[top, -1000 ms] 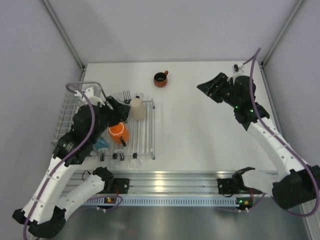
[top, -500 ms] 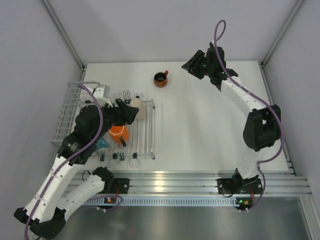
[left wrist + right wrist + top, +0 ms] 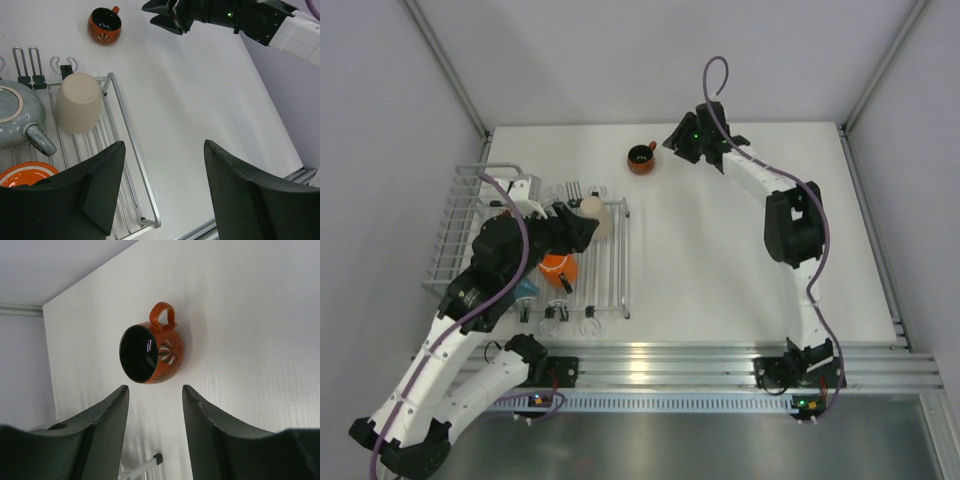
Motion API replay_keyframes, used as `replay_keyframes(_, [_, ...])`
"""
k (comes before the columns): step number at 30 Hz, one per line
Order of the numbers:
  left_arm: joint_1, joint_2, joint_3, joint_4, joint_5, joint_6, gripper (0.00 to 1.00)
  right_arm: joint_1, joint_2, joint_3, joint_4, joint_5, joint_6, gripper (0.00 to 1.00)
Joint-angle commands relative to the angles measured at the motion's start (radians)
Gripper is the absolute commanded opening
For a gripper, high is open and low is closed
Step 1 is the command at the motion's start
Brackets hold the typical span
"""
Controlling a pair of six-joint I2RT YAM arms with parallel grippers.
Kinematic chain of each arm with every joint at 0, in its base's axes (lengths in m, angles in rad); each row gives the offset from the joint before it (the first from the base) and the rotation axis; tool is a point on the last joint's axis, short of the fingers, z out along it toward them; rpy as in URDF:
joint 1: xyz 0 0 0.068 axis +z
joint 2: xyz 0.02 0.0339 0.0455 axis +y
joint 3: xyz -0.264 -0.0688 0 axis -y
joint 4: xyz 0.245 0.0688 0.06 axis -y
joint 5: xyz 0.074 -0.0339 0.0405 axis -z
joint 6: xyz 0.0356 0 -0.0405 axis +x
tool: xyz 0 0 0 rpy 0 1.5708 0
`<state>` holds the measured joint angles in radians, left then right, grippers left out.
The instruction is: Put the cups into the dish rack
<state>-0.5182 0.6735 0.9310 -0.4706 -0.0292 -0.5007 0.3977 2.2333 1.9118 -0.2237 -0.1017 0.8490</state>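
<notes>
Right claw (image 3: 671,142) about half open, empty — small dark red mug (image 3: 150,354) upright on the worktop (image 3: 240,315), just ahead of the tips, untouched. Left claw (image 3: 164,145) open wider.

The small red-orange mug (image 3: 150,352), black inside, stands upright on the table, apart from the white wire dish rack (image 3: 608,268). On its slats sit a beige mug (image 3: 77,102), apparently inverted, a grey-blue mug (image 3: 17,125) and an orange mug (image 3: 558,266).
</notes>
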Motion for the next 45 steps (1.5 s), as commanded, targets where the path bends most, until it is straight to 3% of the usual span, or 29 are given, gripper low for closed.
replay_keyframes(1, [0.0, -0.02, -0.003, 0.061, -0.005, 0.024, 0.7, 0.039, 0.055, 0.128, 0.054, 0.049, -0.019, 0.47])
replay_keyframes(17, [0.0, -0.012, -0.018, 0.061, 0.002, 0.01, 0.7, 0.104, 0.238, 0.242, 0.074, 0.14, -0.042, 0.47])
replay_keyframes(28, [0.0, -0.011, -0.035, 0.067, -0.008, -0.001, 0.71, 0.109, 0.265, 0.225, 0.037, 0.165, -0.011, 0.46])
replay_keyframes(34, [0.0, -0.008, -0.035, 0.069, 0.003, -0.01, 0.71, 0.109, 0.258, 0.193, 0.041, 0.158, -0.031, 0.29])
replay_keyframes(45, [-0.002, -0.022, -0.041, 0.069, 0.009, -0.036, 0.72, 0.109, 0.236, 0.161, 0.058, 0.117, -0.08, 0.15])
